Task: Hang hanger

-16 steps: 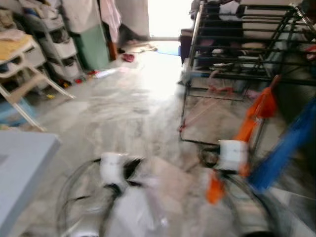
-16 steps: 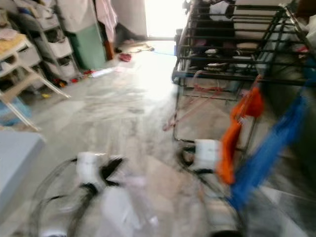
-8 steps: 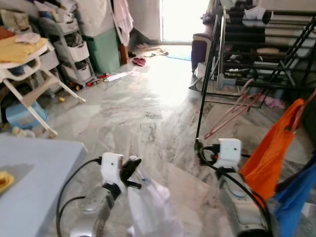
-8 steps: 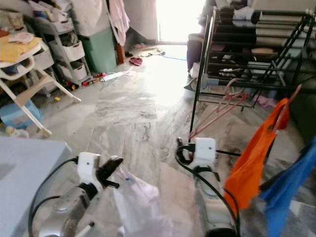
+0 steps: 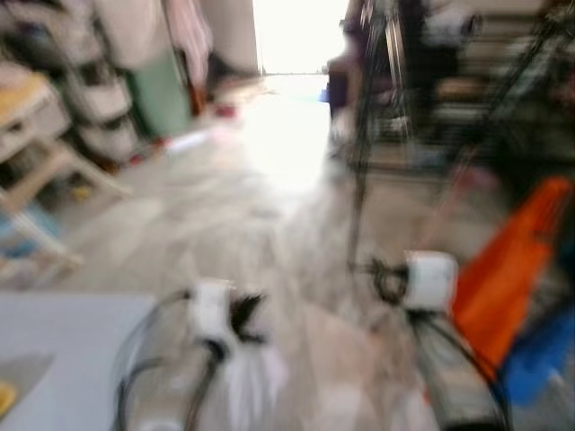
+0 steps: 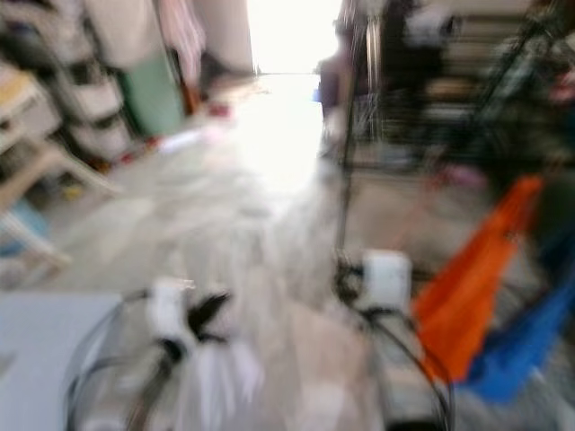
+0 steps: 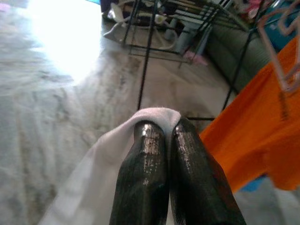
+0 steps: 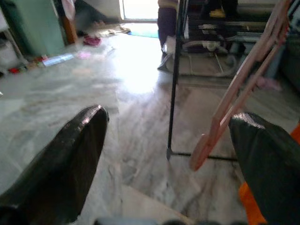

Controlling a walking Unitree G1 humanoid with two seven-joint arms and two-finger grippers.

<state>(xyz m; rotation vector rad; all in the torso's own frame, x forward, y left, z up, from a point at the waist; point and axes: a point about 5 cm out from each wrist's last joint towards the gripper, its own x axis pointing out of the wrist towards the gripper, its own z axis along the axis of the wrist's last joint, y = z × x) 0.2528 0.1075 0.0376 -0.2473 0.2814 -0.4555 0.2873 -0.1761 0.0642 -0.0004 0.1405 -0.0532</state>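
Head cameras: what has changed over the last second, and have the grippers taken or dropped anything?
Mostly the camera swung as the robot moved, so the drying rack shifts in frame. The left gripper stays shut on the white cloth. The right gripper is open, with the pink hanger and orange garment still beside it. Nothing visibly dropped.

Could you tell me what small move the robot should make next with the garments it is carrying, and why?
Probably steady itself facing the black drying rack before reaching. The head views are blurred, so it seems to be mid-motion. The left gripper is shut on a white cloth, and the right gripper is open, with a pink hanger and an orange garment beside it.
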